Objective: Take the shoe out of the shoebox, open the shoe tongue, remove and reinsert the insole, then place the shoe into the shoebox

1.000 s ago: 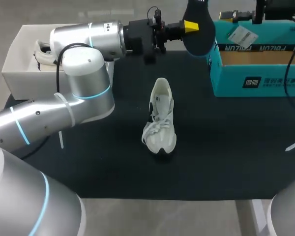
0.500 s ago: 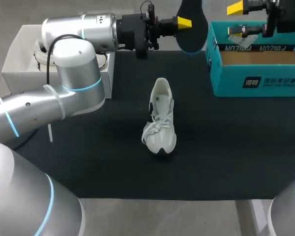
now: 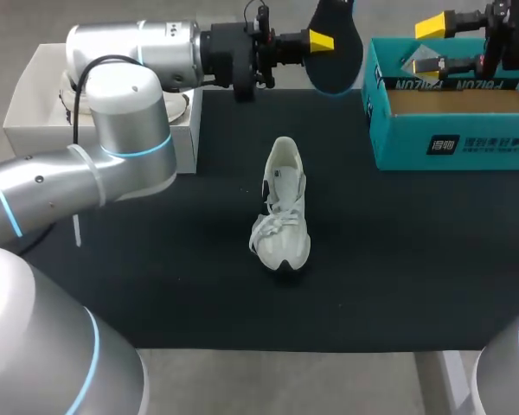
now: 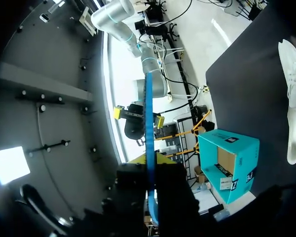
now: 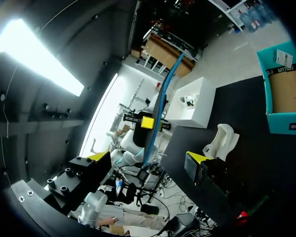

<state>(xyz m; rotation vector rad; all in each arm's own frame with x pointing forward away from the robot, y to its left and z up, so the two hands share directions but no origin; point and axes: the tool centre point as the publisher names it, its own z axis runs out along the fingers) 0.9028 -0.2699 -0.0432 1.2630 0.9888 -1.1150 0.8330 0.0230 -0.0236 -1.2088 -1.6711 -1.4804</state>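
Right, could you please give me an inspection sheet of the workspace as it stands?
Surface: black mat covering the table.
Job's things: white shoe standing on the mat, mid-table; teal shoebox open, back right; dark insole held in the air.
Clutter: white box back left, something pale inside.
Grippers: left gripper shut on the insole; right gripper open, empty, near the shoebox.
Cables: black cable looping along the left arm.
Surroundings: grey floor around the table, lab equipment beyond.

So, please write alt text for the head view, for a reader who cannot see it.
The left gripper holds a dark insole in the air beyond a white shoe that stands on the black mat. The right gripper hangs open over the teal shoebox at the right.
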